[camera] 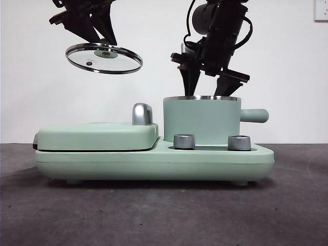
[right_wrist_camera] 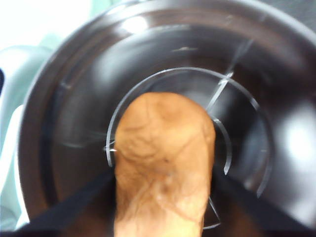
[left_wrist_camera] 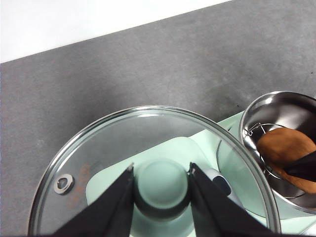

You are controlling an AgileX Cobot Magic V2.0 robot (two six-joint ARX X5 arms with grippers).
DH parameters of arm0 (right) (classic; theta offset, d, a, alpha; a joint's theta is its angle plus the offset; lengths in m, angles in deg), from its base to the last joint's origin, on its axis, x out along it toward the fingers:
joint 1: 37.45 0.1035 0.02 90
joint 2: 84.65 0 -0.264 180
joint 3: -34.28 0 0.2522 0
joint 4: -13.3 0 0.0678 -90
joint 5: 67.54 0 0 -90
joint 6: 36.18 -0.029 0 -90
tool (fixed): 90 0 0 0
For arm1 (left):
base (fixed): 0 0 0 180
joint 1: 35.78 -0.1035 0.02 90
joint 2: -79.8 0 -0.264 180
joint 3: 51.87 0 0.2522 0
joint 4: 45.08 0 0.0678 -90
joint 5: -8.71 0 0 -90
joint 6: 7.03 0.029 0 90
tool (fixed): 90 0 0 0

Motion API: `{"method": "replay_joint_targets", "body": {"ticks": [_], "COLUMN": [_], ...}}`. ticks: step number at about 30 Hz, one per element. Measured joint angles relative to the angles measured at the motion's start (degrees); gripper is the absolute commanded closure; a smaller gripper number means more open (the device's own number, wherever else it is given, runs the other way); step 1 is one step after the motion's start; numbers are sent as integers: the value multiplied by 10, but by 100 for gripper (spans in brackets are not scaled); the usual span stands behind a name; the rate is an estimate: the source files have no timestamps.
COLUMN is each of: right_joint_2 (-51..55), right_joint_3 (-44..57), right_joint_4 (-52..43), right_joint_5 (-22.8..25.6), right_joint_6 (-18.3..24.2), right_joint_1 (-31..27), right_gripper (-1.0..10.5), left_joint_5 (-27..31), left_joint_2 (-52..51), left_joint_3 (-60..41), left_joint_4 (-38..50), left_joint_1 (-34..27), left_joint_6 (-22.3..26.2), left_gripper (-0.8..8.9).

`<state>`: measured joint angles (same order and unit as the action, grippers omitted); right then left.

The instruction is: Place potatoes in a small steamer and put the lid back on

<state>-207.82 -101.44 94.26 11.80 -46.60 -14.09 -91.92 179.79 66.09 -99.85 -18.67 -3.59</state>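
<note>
The left gripper (camera: 100,38) is clenched on the small mint-green knob (left_wrist_camera: 161,181) of the round clear glass lid with a steel rim (camera: 104,57). The lid hangs tilted in the air, above the flat mint-green griddle cover (camera: 97,136) and well clear of the pot. In the front view the knob itself is hidden between the jaws. In the left wrist view the near edge of the lid is cut off by the frame.

The right gripper (camera: 209,82) reaches down into the mouth of the pale mint-green cylindrical steamer pot with a steel rim (camera: 201,120). The front view shows only the upper jaws; their tips drop behind the rim and the pot wall hides everything inside. In the right wrist view the jaws sit on either side of the orange-brown oval potato (right_wrist_camera: 165,165), releasing it. The potato is inside the steel bowl, above a wire rack (right_wrist_camera: 224,143); whether it rests on the rack cannot be told, as the picture is blurred and the potato's near end is cut off. The left wrist view confirms the potato (left_wrist_camera: 286,148) in the pot, partly covered by a dark jaw.

The pot stands on the mint-green cooker base (camera: 154,164), which rests on the dark grey bench (camera: 154,215). Two steel dials (camera: 184,141) face front. The stubby side handle (camera: 254,116) points away from the griddle.
</note>
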Motion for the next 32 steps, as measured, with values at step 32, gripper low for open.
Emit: {"method": "replay_joint_targets", "body": {"ticks": [32], "right_joint_2": [478], "right_joint_3": [275], "right_joint_4": [12], "right_joint_5": [103], "right_joint_6": [31], "right_joint_1": [110], "right_gripper": [561], "left_joint_5": [0], "left_joint_2": [0], "left_joint_3": [0], "left_joint_4": [-12], "left_joint_1": [95], "left_joint_6": [0], "left_gripper": [799]}}
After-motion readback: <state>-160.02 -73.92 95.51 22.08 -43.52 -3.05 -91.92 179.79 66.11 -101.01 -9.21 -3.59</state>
